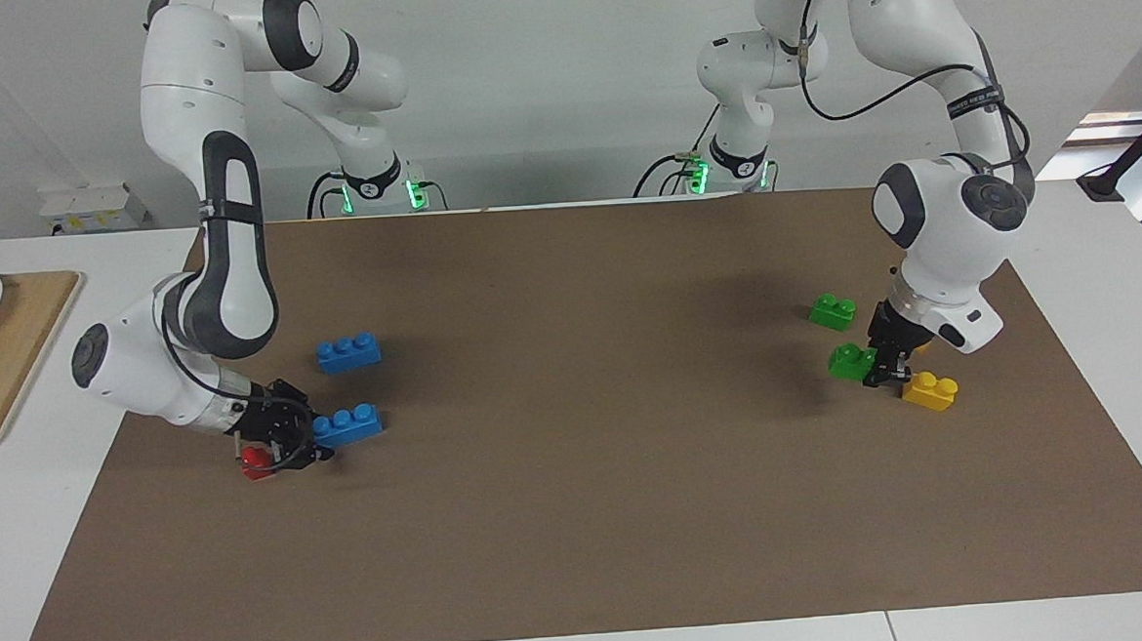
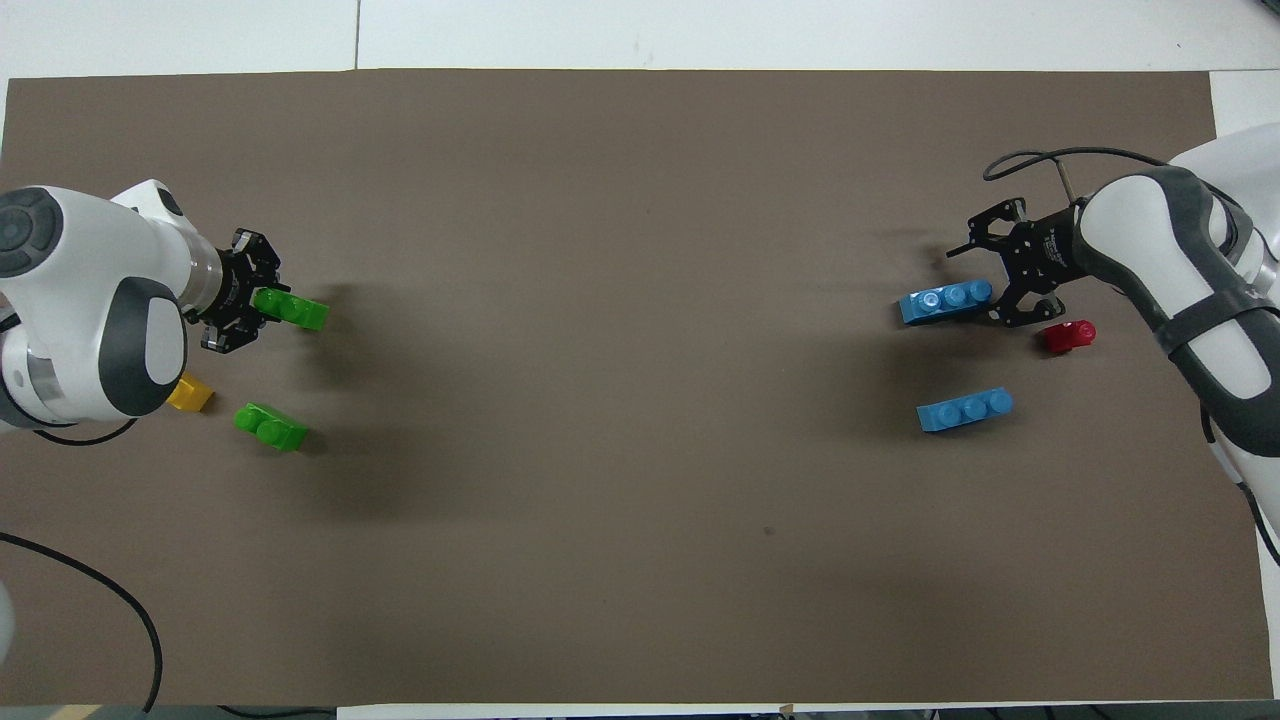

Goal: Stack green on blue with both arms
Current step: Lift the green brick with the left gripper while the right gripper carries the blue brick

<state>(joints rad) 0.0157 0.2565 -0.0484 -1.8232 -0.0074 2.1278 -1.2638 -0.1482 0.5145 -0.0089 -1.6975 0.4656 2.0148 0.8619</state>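
Brown matting (image 1: 579,476) covers the table, and every brick but the green one in the left gripper is set on it. At the right arm's end, the right gripper (image 1: 316,443) is brought low and is closing on one end of a blue three-stud brick (image 1: 348,425); in the overhead view that brick (image 2: 945,301) is seen tilted, that end toward 3 o'clock. A second blue three-stud brick (image 1: 349,352) lies flat, nearer to the robots than the first one and apart from it — at 6 o'clock of it in the overhead view (image 2: 965,410). A small red one-stud brick (image 1: 256,461) sits just beside the right gripper, at roughly 4 o'clock of the fingers in the overhead view (image 2: 1070,336).

At the left arm's end, the left gripper (image 1: 883,368) is raised and is shut on one end of a green two-stud brick (image 1: 852,360), whose free end points to 3 o'clock in the overhead view (image 2: 292,310). The other green two-stud brick (image 1: 832,311) rests loose, nearer to the robots than the held one. A yellow two-stud brick (image 1: 929,391) lies just beside the left gripper — whether it is touched cannot be told.
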